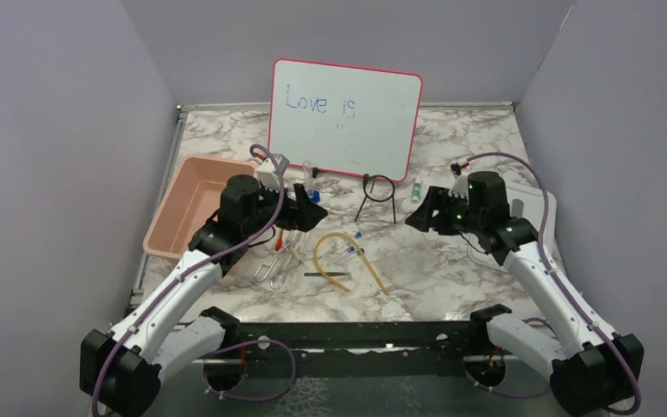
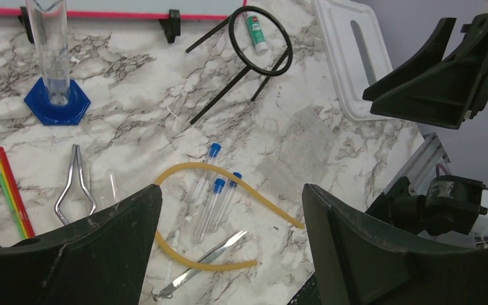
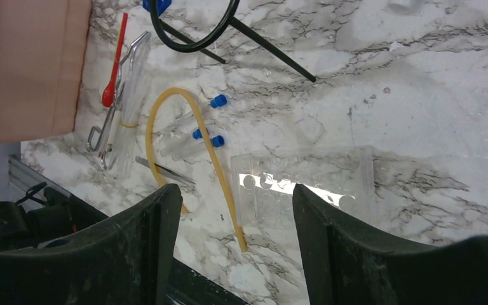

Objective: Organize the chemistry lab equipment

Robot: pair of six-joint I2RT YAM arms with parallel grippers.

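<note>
My left gripper [image 1: 314,214] is open and empty, held above the tan rubber tube [image 2: 184,168], three clear blue-capped tubes [image 2: 213,198] and flat metal tweezers [image 2: 204,263]. Metal tongs [image 2: 76,185] and red, yellow and green sticks [image 2: 13,190] lie to their left. The black wire ring tripod [image 1: 378,193] stands before the whiteboard. My right gripper [image 1: 417,217] is open and empty above a clear well plate [image 3: 305,187] and the tan tube's end [image 3: 219,165]. A red-tipped spatula [image 3: 115,63] lies by the tongs [image 3: 111,121]. A green-labelled vial [image 2: 257,34] is just to the right of the tripod.
The pink-framed whiteboard [image 1: 345,117] stands at the back. The pink bin [image 1: 193,204] sits at the left and its white lid [image 1: 543,213] at the right, under the right arm. A clear measuring cylinder on a blue base [image 2: 56,101] stands near the whiteboard.
</note>
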